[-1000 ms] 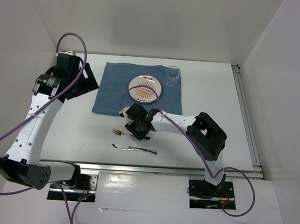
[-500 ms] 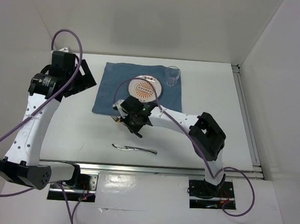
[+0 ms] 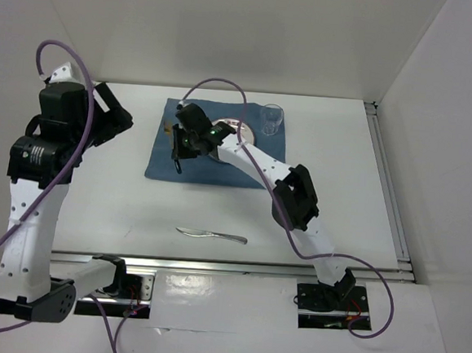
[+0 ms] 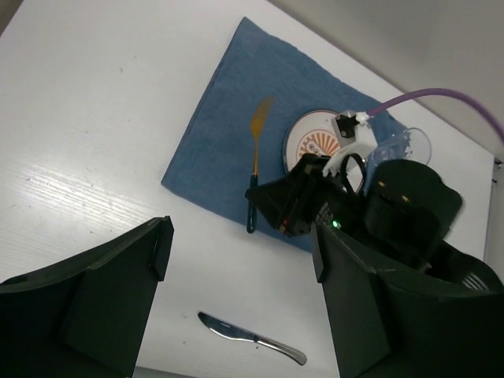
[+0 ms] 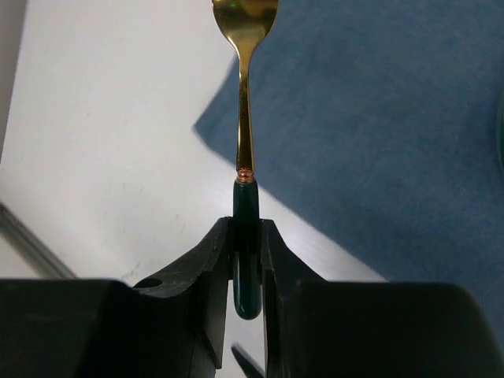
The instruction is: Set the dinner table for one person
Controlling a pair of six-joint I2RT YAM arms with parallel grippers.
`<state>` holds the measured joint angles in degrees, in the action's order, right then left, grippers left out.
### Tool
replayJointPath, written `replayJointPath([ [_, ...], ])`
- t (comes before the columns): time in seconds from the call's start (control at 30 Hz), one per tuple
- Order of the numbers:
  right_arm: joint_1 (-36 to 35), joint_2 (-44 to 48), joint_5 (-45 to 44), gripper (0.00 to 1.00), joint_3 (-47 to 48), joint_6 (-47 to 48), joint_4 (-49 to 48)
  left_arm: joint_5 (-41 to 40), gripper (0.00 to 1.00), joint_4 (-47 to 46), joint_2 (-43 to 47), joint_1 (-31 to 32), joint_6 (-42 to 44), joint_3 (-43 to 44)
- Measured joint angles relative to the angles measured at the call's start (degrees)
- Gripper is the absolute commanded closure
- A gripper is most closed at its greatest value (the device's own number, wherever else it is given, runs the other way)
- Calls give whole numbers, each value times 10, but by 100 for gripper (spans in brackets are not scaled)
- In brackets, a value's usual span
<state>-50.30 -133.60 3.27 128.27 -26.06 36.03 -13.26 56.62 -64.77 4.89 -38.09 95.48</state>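
**Operator:** Right wrist view: status of right gripper?

**Technician:** Closed narrow on the dark green handle of the fork, close to the handle's end, with the gold tines ahead over the blue placemat. Contact with the cloth: cannot tell.

**Operator:** Position on the dinner table?

**Technician:** Over the left part of the placemat, just left of the plate. Glass at the mat's far right corner. Knife well apart, near the front rail. Left gripper spread wide, holding nothing, off to the left.

**Operator:** Handling?

**Technician:** Judged light, stiff, thin and smooth, so prone to pivoting in an end pinch. Grip across the thicker green handle, never the polished neck. Lower flat before release. Keep clear of the plate.
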Motion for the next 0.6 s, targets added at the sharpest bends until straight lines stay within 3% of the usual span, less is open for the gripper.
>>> replayJointPath([
  [0.2, 40, -36, -26, 100, -39, -139, -69, 0, 11, -9, 40, 0, -12, -12],
  [0.37, 47, -108, -57, 100, 51, -192, -103, 7, 11, -10, 33, 0, -13, -28],
  [0.6, 52, -139, -67, 100, 56, -265, -144, 27, 11, -8, 26, 0, -12, -48],
])
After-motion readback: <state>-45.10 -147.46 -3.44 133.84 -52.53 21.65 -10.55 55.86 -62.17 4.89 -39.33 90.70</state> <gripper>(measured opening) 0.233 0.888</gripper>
